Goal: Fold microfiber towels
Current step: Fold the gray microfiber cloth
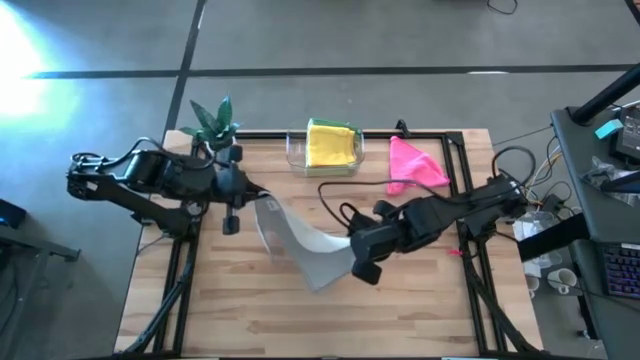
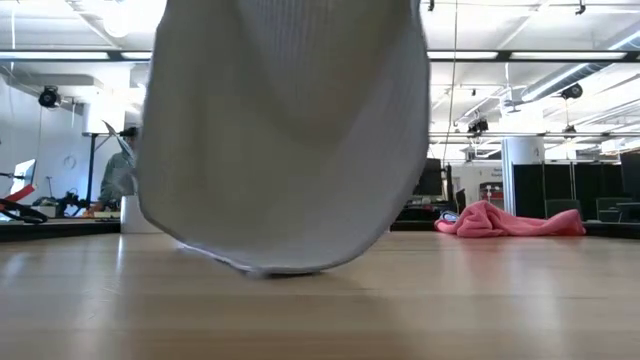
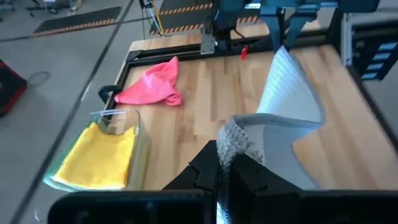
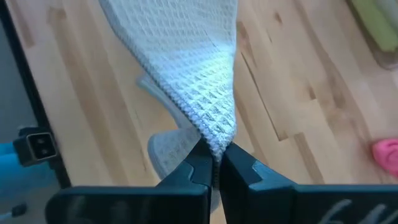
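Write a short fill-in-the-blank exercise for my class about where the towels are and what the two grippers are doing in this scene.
1. Both grippers hold the ____ towel up, so that it sags between them.
2. The yellow towel lies in the clear ____.
3. The ____ towel lies loose on the table, touched by neither gripper.
4. The left gripper and right gripper are both ____ on a corner of the cloth.

Missing words: grey; tray; pink; shut

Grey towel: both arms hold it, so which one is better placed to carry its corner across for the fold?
Probably left. The left pincer pinches the grey towel by its raised end; the right pincer grips the lower end, a ready anchor.
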Robot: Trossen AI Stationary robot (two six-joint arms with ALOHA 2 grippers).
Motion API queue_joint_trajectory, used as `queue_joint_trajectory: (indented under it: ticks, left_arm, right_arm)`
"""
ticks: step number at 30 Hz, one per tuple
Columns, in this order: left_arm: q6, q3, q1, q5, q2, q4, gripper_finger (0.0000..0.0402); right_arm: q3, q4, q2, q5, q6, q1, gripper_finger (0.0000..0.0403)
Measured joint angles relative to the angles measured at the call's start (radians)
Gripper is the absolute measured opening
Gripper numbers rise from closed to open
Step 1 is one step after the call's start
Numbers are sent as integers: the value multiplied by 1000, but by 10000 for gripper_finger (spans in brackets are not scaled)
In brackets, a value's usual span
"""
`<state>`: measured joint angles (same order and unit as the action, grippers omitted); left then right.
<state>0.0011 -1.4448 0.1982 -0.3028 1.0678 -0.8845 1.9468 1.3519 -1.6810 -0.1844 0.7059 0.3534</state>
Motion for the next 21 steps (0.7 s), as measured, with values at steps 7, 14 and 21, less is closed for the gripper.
queue_joint_trajectory:
  ticks: [7,14,21]
  left_arm:
    - [-260,0,0,140,-50,-31,0]
    - [-581,2,1,371,-85,-106,0]
    - [-816,2,10,530,-74,-92,0]
  right_arm:
    - [145,87,0,17,-9,9,8]
    - [283,152,3,114,-10,50,8]
    - [396,205,5,197,-9,126,8]
